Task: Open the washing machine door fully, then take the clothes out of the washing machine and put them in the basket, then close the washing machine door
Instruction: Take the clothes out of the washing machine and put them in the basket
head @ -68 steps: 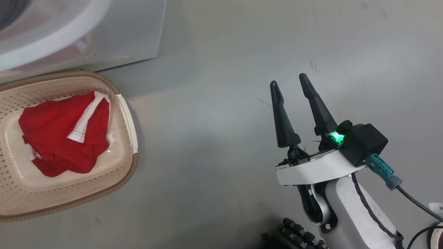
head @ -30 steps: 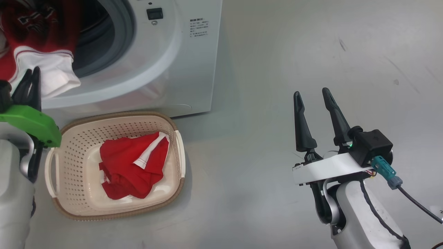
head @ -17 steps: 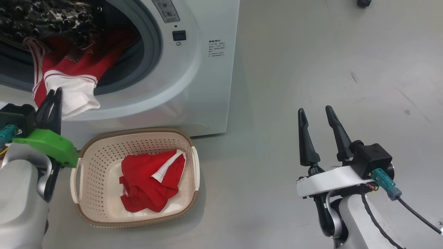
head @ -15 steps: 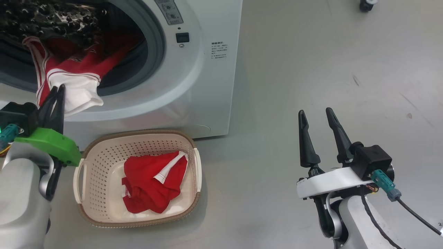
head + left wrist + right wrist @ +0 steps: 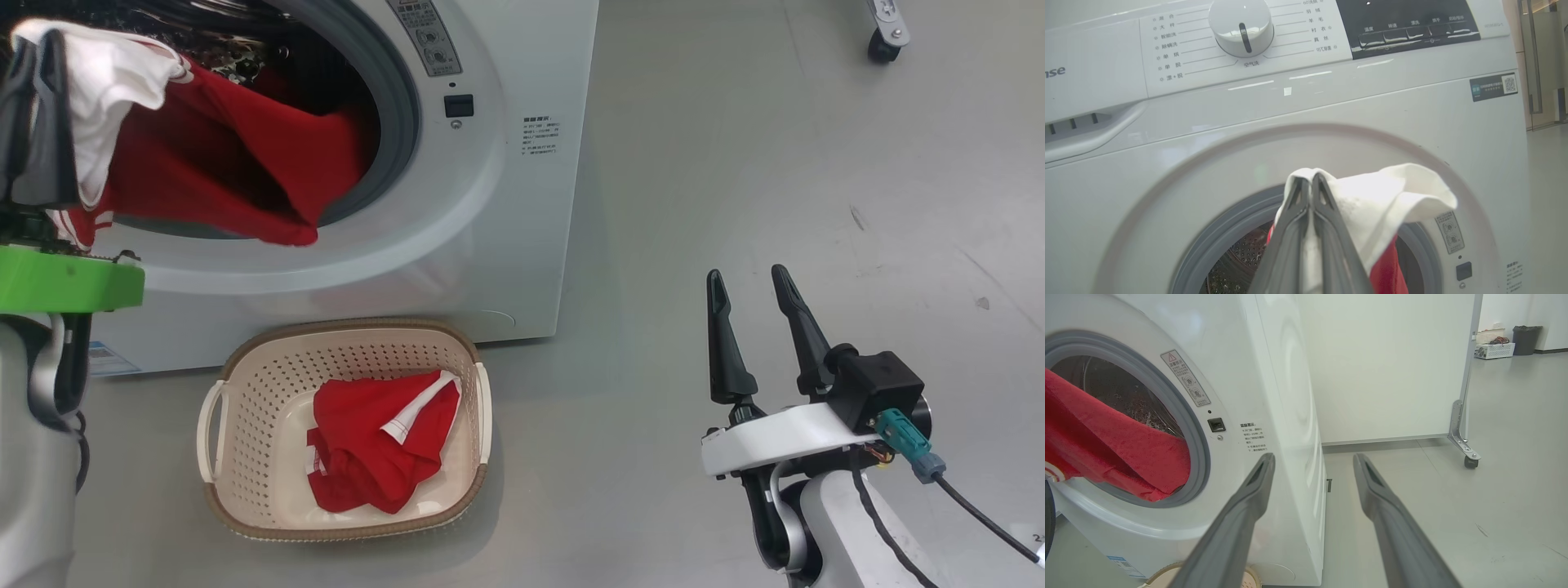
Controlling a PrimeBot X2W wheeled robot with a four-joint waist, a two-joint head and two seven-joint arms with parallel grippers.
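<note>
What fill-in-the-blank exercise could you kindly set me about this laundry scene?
1. The left tool is shut on the ____ part of the held garment.
2. The right tool is ____ and holds nothing.
3. The basket holds a second garment, mostly ____ in colour.

Missing words: white; open; red.

Pale arms point(image 5: 33, 506) have dark tapered fingers point(image 5: 723, 351), a green bracket point(image 5: 65, 282), a teal plug point(image 5: 901, 431) and a black cable point(image 5: 984, 513).
</note>
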